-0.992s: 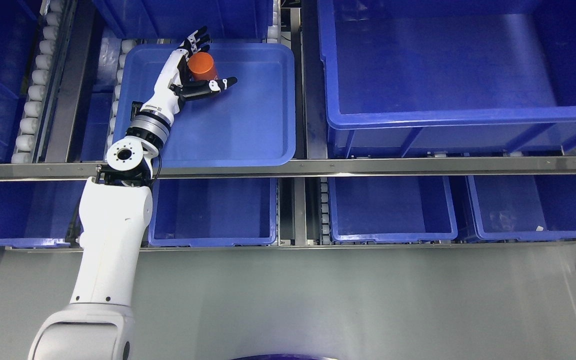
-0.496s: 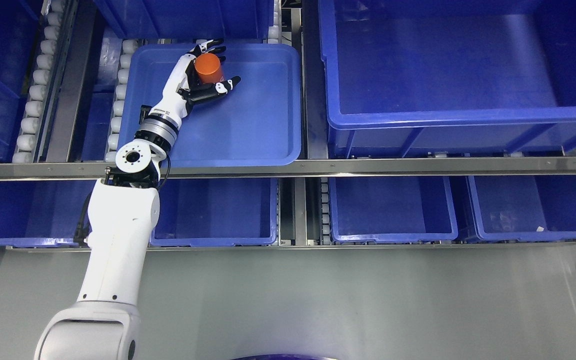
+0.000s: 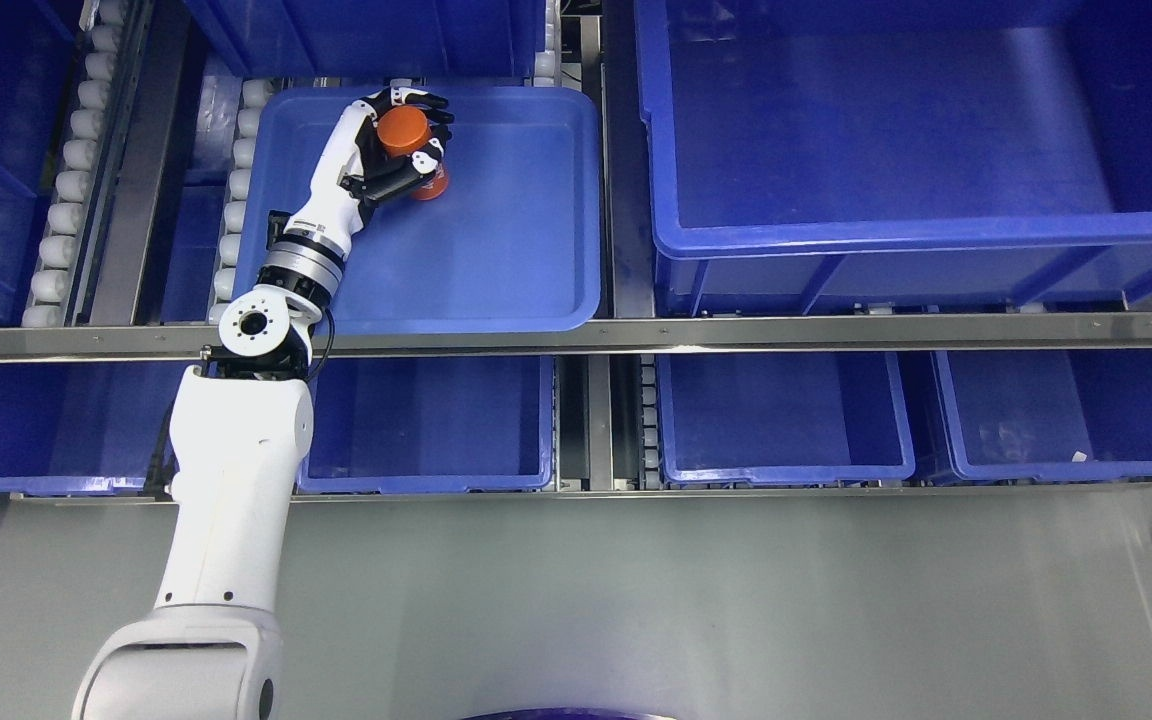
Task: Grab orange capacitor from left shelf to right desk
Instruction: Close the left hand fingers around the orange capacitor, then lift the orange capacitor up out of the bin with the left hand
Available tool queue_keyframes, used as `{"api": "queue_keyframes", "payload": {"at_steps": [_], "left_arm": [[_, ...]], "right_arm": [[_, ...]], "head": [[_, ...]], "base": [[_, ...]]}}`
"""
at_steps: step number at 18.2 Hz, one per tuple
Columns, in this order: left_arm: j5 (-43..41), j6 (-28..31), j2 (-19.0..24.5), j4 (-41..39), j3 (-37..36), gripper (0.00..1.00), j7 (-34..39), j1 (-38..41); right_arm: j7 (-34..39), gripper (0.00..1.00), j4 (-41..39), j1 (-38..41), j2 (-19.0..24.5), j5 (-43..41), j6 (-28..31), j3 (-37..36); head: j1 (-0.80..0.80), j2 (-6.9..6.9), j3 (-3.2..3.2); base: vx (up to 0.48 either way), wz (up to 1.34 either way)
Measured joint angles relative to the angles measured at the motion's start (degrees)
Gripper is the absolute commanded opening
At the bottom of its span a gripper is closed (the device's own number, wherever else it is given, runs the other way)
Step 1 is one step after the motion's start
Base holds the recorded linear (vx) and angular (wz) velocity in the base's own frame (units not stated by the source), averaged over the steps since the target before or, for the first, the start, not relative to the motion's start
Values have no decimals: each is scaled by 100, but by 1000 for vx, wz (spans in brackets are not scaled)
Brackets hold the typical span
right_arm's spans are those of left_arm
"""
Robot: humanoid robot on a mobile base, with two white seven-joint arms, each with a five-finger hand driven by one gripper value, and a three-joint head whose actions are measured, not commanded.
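An orange cylinder, the capacitor (image 3: 404,132), stands in the far left part of a shallow blue tray (image 3: 496,250) on the upper shelf. My left hand (image 3: 406,140) reaches up from the lower left and is shut on it, black fingers (image 3: 428,102) curled over its far side and the thumb (image 3: 406,178) pressed across its near side. The capacitor's lower end shows past the thumb. The right arm is out of sight.
A large deep blue bin (image 3: 916,150) fills the shelf to the right of the tray. A steel rail (image 3: 736,333) runs across in front of the shelf. Below it sit several smaller blue bins (image 3: 786,420). White rollers (image 3: 66,180) line the left side.
The fingers and thumb were spread around the capacitor earlier; now they have curled shut on it. The tray has slid slightly right since one second ago.
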Motion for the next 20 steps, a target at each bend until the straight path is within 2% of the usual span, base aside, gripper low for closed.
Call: {"api": "queue_keyframes", "payload": {"at_steps": [8, 14, 17, 20], "left_arm": [[114, -251, -21, -61, 253, 0, -103, 39], [575, -297, -28, -724, 251, 1, -213, 61], [769, -561, -30, -1154, 143, 1, 283, 154], [879, -1095, -31, -1492, -22, 1, 1156, 301]], "right_arm": [[0, 100, 0, 0, 0, 0, 0, 0], [0, 100, 0, 0, 0, 0, 0, 0], [0, 100, 0, 0, 0, 0, 0, 0], [0, 100, 0, 0, 0, 0, 0, 0]], "head": [[0, 0, 0], [0, 0, 0], [0, 0, 0], [0, 0, 0]], "base": [[0, 0], [0, 0], [0, 0], [0, 0]]}}
